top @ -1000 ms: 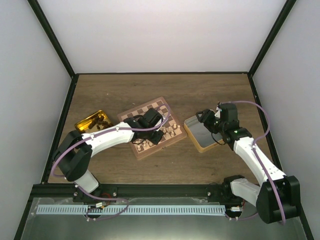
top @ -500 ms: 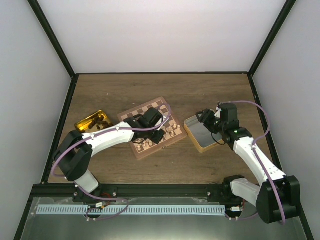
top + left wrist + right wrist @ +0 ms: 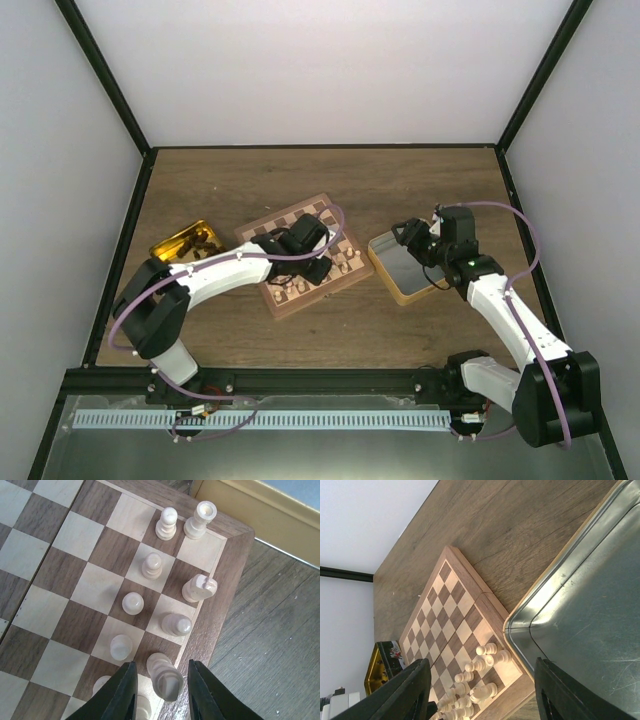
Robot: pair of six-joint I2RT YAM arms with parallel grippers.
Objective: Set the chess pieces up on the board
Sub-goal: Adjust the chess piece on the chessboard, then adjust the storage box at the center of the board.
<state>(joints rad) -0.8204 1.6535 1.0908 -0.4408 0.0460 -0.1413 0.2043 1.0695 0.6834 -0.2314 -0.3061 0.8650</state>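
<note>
Since pale pieces [image 3: 151, 565] stand only along the board's [image 3: 50, 545] front edge at the worktop's [image 3: 420, 185] middle, your setup is partly done. One tall piece [image 3: 167, 682] sits between the left hand's [image 3: 161, 667] spread fingers [image 3: 125, 690], untouched either side. That hand is moving as its fingers open, so likely a placement ending. Only the wrist view shows those gaps. Your right hand [image 3: 481, 672] hangs open over the grey tin [image 3: 590, 610], unmoved.

pale chess pieces [image 3: 150, 566] crowded along board [image 3: 45, 610] edge, bare squares beyond, tin [image 3: 250, 510] near corner
</note>
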